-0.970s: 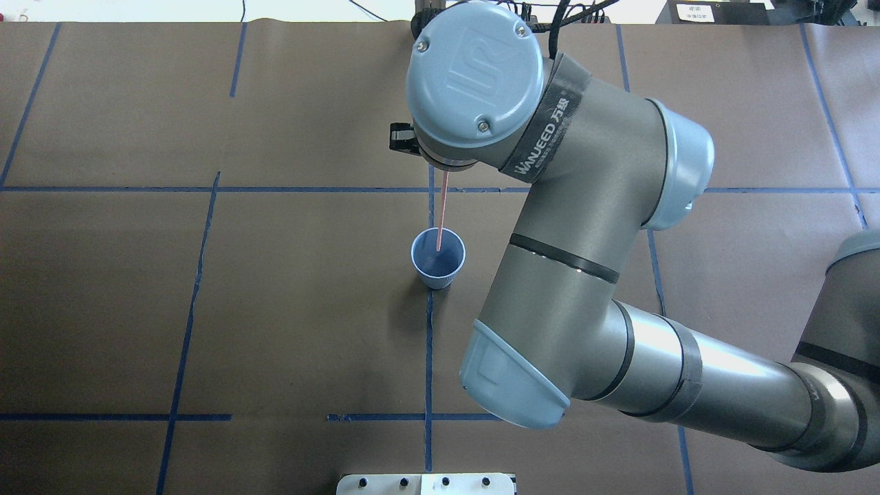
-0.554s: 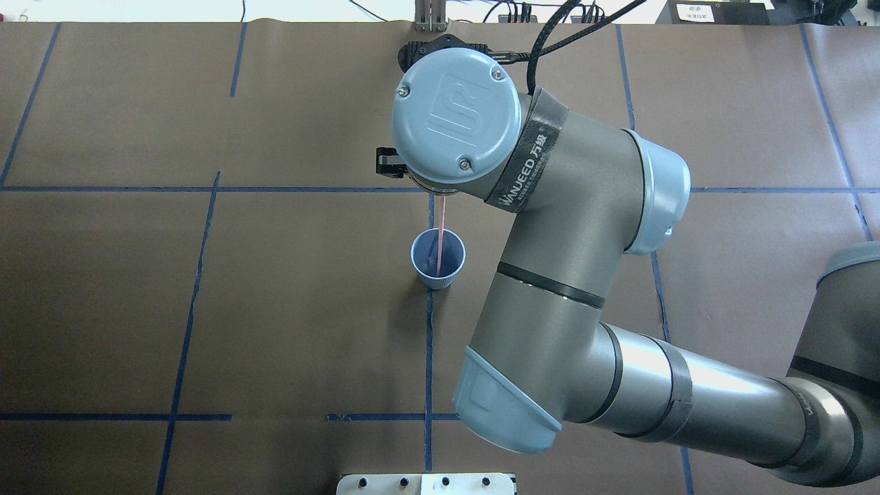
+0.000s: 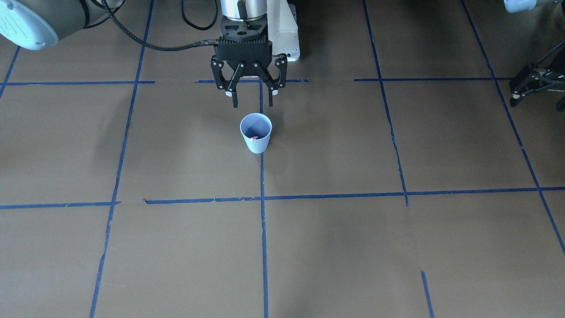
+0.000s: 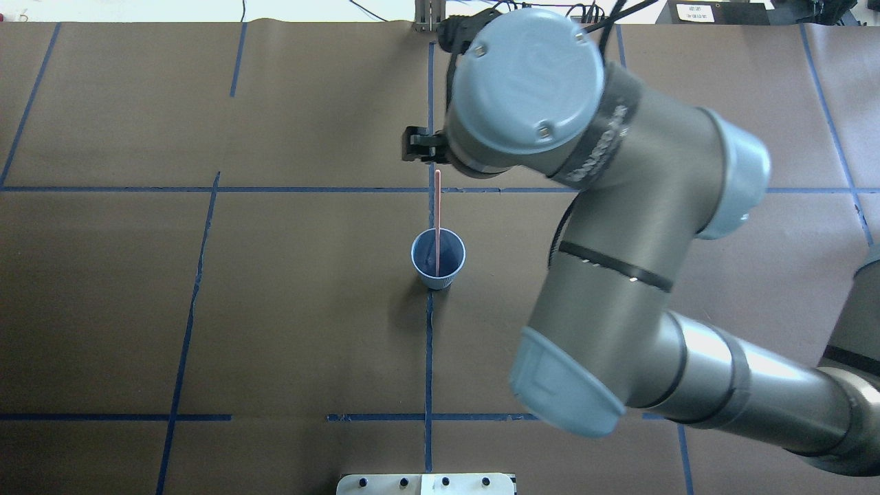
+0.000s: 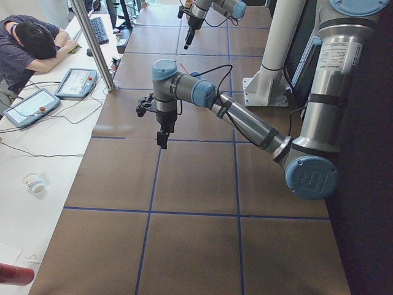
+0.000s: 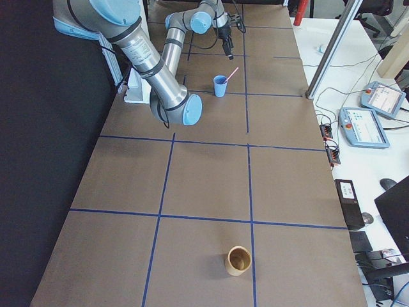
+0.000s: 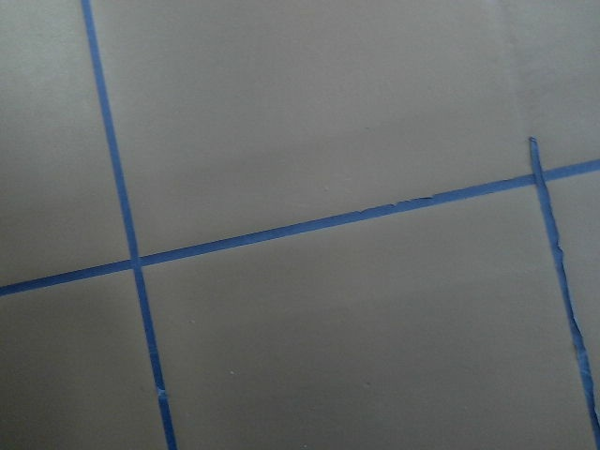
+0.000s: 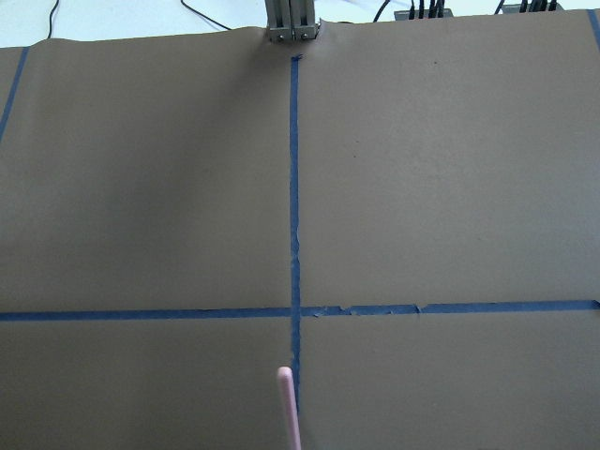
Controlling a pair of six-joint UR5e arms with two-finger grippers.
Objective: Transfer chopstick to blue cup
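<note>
Chopstick [image 3: 254,138] shows from the front-facing camera only as a pink end inside the blue cup [image 3: 257,145], which stands upright on the table [image 3: 353,247]. The right gripper [image 3: 252,105] hangs high above the cup, jaws spread wide and holding nothing. From overhead, the chopstick's foot sits in the cup and its long axis runs away from the robot along the blue tape line [image 4: 428,344], its upper end near the right gripper but touching no finger. The left-end camera shows the left gripper [image 5: 163,142] well apart from all this; I cannot tell how its jaws stand. The right-end camera shows the lean, with the top tilting over the rim toward the operators' side. The left wrist sees only tape and paper, while the right wrist catches the chopstick's tip at its lower edge. The transfer looks done, and the nearer right arm probably needs only to rise without brushing that leaning top.
</note>
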